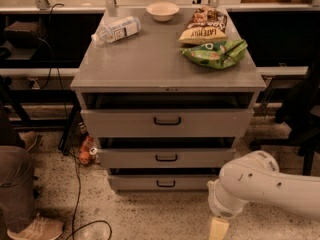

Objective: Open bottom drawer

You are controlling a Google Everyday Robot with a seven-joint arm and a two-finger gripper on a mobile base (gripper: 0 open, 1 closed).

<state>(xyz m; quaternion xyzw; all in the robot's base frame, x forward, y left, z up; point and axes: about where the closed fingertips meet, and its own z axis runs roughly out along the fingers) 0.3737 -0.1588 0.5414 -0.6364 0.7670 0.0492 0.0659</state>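
Observation:
The grey metal cabinet [167,64] has three drawers. The bottom drawer [135,183] is the lowest one, with a plain grey front and a small black loop handle [165,184]; it sits nearly flush, near the floor. The middle drawer [166,158] and the top drawer [166,122] are above it. My white arm [260,186] comes in from the lower right. The gripper [218,229] hangs at the bottom edge, low and to the right of the bottom drawer's handle, apart from the cabinet.
On the cabinet top lie a water bottle [116,29], a white bowl [162,10], a chip bag [205,27] and a green bag [215,53]. A person's leg and shoe [30,219] are at the lower left. Cables [76,184] and small items [86,151] lie on the floor.

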